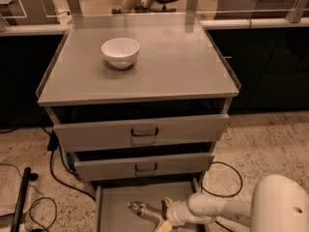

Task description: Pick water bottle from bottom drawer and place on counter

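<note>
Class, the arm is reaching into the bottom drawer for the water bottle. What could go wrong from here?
The water bottle lies on its side in the bottom drawer beside the gripper; a nudge might roll it away.
The two upper drawers stand partly open above; a lift could clip them.
The white bowl sits on the counter; a careless placement might knock it.

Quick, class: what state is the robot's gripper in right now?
Gripper: down in the bottom drawer, at the right end of the water bottle; it is open.
</note>
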Controlling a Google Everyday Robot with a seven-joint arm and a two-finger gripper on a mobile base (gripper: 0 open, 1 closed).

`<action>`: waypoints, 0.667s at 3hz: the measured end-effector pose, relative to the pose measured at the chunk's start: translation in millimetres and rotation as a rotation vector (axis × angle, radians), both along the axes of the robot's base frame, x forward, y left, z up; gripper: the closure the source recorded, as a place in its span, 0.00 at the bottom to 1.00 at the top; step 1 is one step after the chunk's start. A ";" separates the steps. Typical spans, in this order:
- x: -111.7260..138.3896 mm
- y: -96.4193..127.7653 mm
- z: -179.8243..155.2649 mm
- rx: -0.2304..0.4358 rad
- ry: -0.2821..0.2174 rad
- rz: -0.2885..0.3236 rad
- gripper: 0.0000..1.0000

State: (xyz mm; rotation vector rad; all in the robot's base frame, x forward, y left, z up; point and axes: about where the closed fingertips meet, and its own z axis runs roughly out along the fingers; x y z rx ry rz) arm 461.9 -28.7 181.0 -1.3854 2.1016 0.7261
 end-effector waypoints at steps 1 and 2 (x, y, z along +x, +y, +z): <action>3.9 5.6 -17.2 0.004 0.005 -0.013 0.00; 5.9 9.1 -36.1 -0.005 0.004 -0.036 0.00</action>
